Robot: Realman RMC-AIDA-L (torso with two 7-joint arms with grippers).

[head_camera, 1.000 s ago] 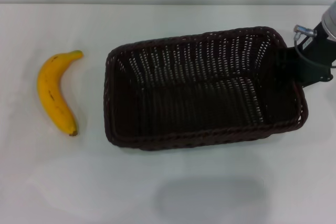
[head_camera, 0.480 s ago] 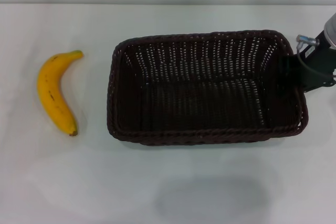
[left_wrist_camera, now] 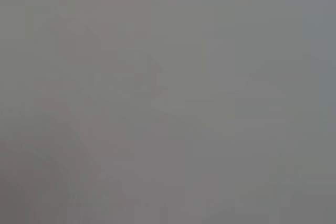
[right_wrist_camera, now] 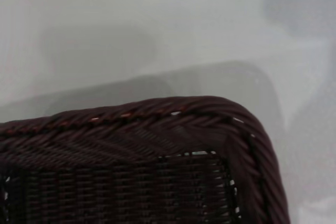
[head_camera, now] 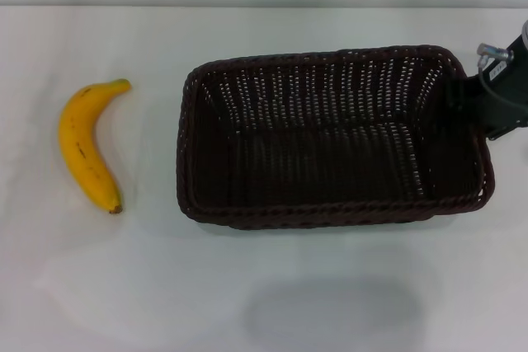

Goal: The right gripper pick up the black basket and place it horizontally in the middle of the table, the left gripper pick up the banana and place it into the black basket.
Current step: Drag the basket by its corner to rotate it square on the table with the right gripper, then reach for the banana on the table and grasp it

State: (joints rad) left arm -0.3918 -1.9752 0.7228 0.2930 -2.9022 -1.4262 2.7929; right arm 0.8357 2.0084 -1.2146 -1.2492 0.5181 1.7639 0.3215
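The black basket [head_camera: 330, 213] lies lengthwise across the white table [head_camera: 165, 286], right of centre, and holds nothing. My right gripper [head_camera: 467, 98] is at the basket's right end, its black finger over the rim, holding it. The right wrist view shows one braided corner of the basket [right_wrist_camera: 157, 114] over the table. The banana [head_camera: 82, 147] lies on the table to the left of the basket, apart from it, stem end pointing away. My left gripper is out of view; the left wrist view shows only a blank grey surface.
A soft grey shadow [head_camera: 330, 311] falls on the table in front of the basket. The table's far edge [head_camera: 264, 6] runs along the top of the head view.
The basket has turned from slightly tilted to level and shifted a little to the right, with my right gripper moving right along with it. The banana has not moved.
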